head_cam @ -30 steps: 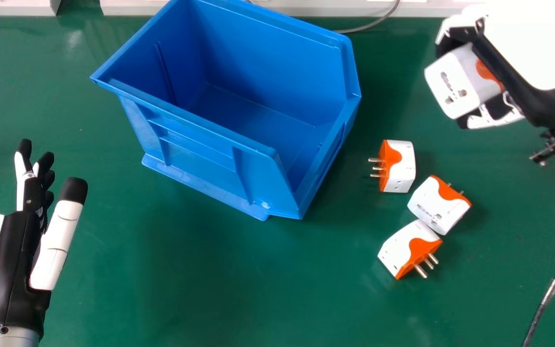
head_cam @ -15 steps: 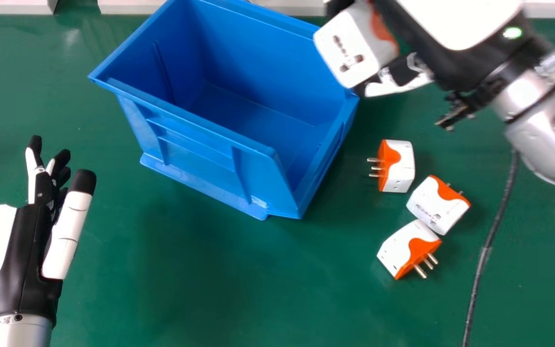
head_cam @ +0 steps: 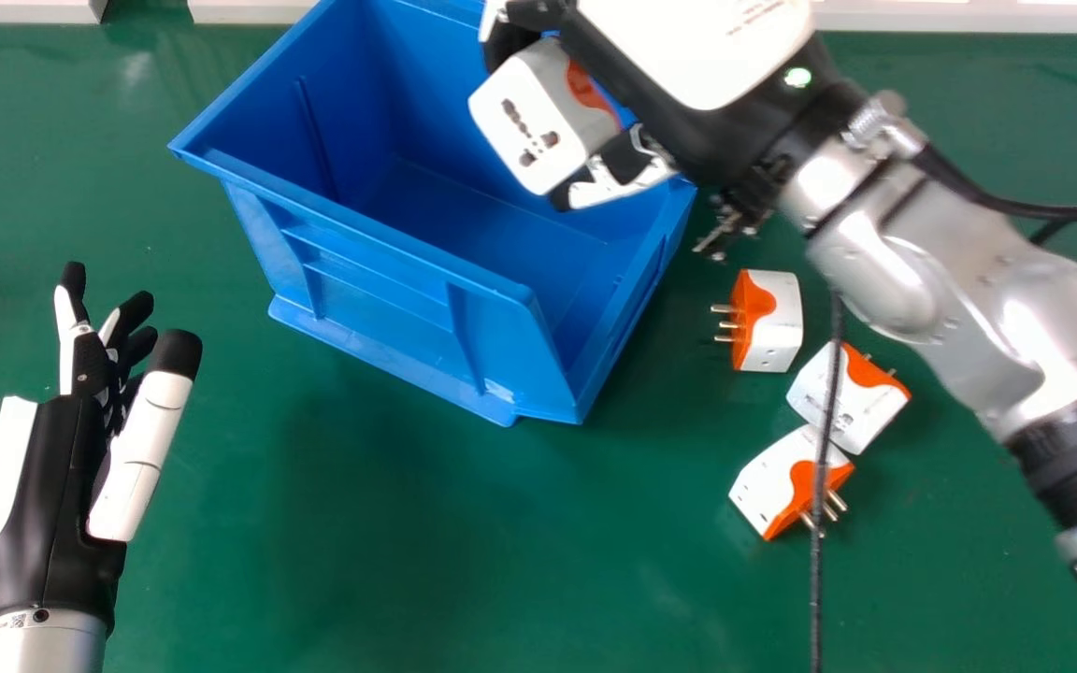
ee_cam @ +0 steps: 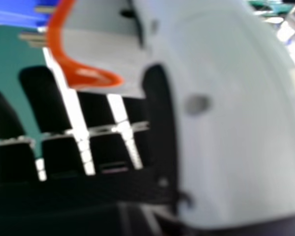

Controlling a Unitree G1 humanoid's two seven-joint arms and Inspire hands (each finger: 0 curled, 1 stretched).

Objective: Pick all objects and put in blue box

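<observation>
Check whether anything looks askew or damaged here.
No visible damage. Odd: in the head view, a dark cable crosses in front of two plug adapters right of the blue box; might snag.

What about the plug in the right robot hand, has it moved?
Yes: that plug has moved left in the head view, from right of the blue box to over its opening.
</observation>
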